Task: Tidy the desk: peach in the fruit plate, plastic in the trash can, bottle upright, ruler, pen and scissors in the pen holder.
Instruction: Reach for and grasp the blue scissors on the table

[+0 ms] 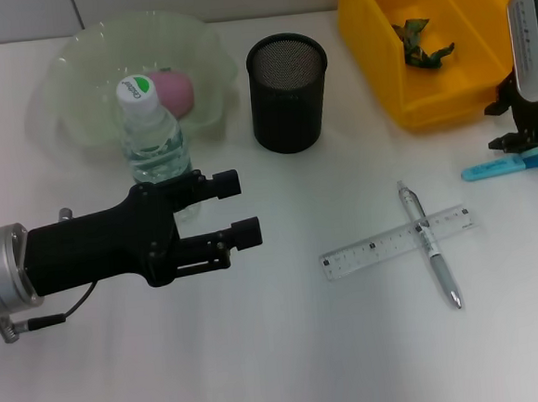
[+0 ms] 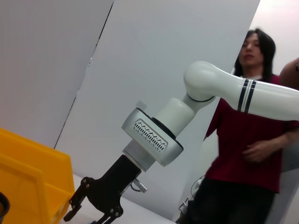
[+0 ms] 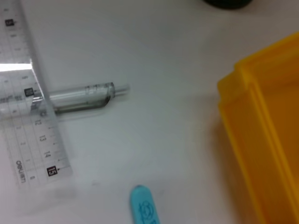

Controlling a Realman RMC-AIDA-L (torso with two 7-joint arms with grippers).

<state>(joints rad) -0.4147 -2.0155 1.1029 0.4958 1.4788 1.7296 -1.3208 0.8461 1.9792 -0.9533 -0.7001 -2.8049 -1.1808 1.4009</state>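
Leftmost, the left gripper [image 1: 241, 206] hovers near the upright bottle [image 1: 153, 132], fingers parted and holding nothing. Behind, the peach [image 1: 175, 92] sits in the fruit plate [image 1: 82, 76]. Rightward stand the pen holder [image 1: 287, 92], crossed ruler [image 1: 395, 242] and pen [image 1: 432, 257], trash can [image 1: 429, 105] holding plastic [image 1: 421, 44], then scissors [image 1: 513, 164] under the right gripper [image 1: 517, 130], whose fingers are partly open.

Setting: an indoor robot test room or lab, laid out as an office desk. A plain white table [image 1: 264, 369] carries stationery: a black mesh pen holder [image 1: 287, 92], a clear ruler [image 1: 396, 242] and a pen [image 1: 432, 258]. Plain white wall panels [image 2: 140, 56] stand behind. A person in a red shirt [image 2: 247, 154] stands beside the white robot arm [image 2: 224, 91].
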